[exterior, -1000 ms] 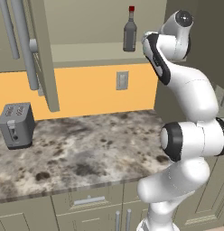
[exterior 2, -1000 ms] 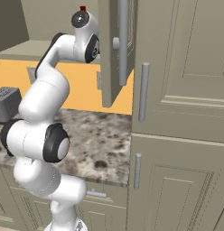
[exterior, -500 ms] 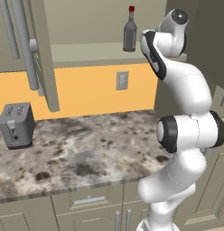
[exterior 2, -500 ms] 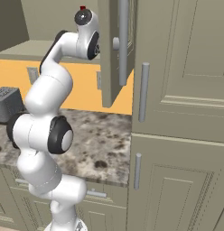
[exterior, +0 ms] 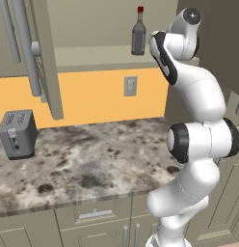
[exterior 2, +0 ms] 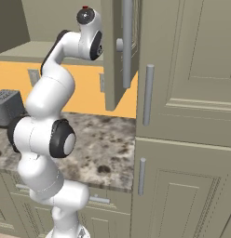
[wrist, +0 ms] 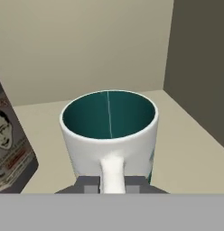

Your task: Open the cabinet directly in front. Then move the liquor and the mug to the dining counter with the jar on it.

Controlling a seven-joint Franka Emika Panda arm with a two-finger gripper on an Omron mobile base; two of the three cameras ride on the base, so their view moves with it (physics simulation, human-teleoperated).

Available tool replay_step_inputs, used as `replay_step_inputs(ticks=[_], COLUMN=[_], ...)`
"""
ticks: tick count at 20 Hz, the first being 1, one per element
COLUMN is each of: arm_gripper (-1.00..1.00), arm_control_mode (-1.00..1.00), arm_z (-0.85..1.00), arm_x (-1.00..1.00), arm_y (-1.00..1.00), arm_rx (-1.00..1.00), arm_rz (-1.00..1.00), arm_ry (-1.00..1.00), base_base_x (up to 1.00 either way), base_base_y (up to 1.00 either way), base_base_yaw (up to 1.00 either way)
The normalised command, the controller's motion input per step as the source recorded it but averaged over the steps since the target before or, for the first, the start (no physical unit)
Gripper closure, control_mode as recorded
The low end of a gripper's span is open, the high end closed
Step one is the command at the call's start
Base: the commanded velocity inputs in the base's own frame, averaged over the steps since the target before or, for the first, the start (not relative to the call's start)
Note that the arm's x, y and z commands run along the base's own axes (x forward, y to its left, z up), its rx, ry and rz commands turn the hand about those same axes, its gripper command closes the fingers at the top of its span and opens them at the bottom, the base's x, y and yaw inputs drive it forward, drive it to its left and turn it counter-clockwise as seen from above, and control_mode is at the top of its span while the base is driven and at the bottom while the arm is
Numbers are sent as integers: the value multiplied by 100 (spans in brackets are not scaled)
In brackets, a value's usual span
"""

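Compared with a second earlier, the arm had reached a little further up and into the open cabinet (exterior: 107,53), its upper links standing straighter in both base views, while the toaster (exterior: 17,133) and the worktop (exterior: 92,164) stayed where they were.

In the hand view the mug (wrist: 109,135) sat low and central, upright on the beige shelf (wrist: 186,149), its teal inside facing up. Its loop handle (wrist: 112,173) pointed straight down the frame towards the camera and ran between the two dark fingertips (wrist: 90,184) of the gripper (wrist: 113,186). The tips stood close on either side of the handle and looked pinched onto it, though the contact itself lay at the bottom edge and could not be made out. So the mug lay directly ahead of the fingers, its axis vertical, and any lift would hang from the handle.

The labelled liquor bottle stood just beside the mug at the left edge, and the cabinet's dark side wall (wrist: 199,67) rose at the upper right. The way out looked free only straight back.

In the left base view the liquor (exterior: 138,33) stood upright on the shelf, upper centre, just left of the arm's wrist. A sideways swing while withdrawing could likely knock it.
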Motion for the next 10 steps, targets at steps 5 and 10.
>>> replay_step_inputs(ticks=[5, 10], arm_gripper=[100, 100], arm_control_mode=[-100, -100], arm_z=[0, 0], arm_x=[-59, -100], arm_y=[9, 49], arm_rx=[0, 0], arm_rz=[2, 8], arm_ry=[-12, -17], base_base_x=[0, 0], base_base_y=[0, 0], base_base_yaw=[0, 0])
